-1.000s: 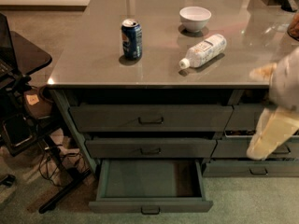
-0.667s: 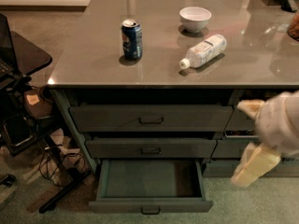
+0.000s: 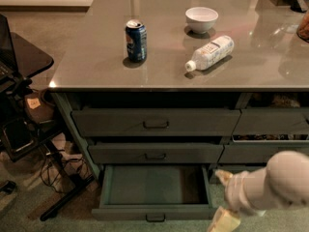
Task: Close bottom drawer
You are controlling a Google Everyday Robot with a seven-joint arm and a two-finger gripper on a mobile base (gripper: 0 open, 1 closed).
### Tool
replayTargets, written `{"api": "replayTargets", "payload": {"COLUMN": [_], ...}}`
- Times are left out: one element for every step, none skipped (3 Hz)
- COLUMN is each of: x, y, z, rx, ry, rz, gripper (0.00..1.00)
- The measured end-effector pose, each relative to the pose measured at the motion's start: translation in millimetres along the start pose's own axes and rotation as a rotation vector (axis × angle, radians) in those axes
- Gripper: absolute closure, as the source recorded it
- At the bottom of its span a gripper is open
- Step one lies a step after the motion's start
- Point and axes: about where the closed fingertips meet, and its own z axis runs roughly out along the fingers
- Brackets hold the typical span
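Note:
The bottom drawer [image 3: 154, 211] is pulled far out from the left stack, its inside empty, its small dark bar handle [image 3: 155, 218] at the centre of the front. The two drawers above it [image 3: 155, 122] [image 3: 155, 153] stand nearly closed. My gripper [image 3: 223, 221] is at the lower right, low in front of the cabinet, just right of the open drawer's front right corner. The pale arm [image 3: 275, 182] reaches in from the right edge.
On the grey countertop [image 3: 87, 62] stand a blue can [image 3: 136, 40], a white bowl [image 3: 202, 19] and a lying plastic bottle [image 3: 210, 52]. The right-hand drawer stack [image 3: 270, 122] is beside the arm. A black desk and stand with cables [image 3: 24, 129] are at the left.
My arm and gripper have moved down and to the left, from beside the right-hand drawers to the floor level by the open drawer's right corner. The drawer has not moved.

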Motion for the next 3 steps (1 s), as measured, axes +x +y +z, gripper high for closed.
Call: {"api": "replayTargets", "payload": {"x": [33.7, 49.8, 50.1], "y": [9.6, 13.2, 13.0], "z": [63.6, 98.1, 100.8], "rx": [-0.018, -0.032, -0.032], "ry": [-0.021, -0.033, -0.037], "rz": [0.054, 0.082, 0.085], "gripper": [0.00, 0.00, 0.00]}}
